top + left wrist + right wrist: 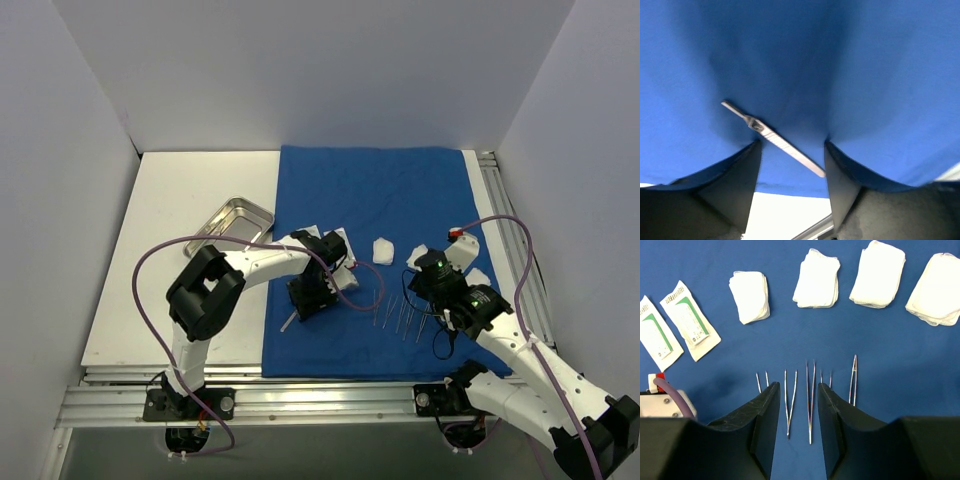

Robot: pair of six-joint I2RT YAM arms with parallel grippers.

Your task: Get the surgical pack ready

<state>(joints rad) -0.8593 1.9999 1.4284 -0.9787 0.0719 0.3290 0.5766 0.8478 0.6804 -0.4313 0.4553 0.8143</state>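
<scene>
left gripper [792, 145], jaws spread, straddles a slim metal handle [774, 138] lying on the blue drape [865, 75]. right gripper [798, 387] hangs, jaws apart, over the tweezers [810, 432]; gauze pads [817, 279] and sachets [690, 320] lie beyond

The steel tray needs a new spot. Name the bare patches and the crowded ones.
Bare: the far half of the blue drape, beyond the gauze pads, and the white tabletop around the steel tray. Crowded: the drape's middle band, with sachets, gauze, tweezers and a scalpel handle.
</scene>
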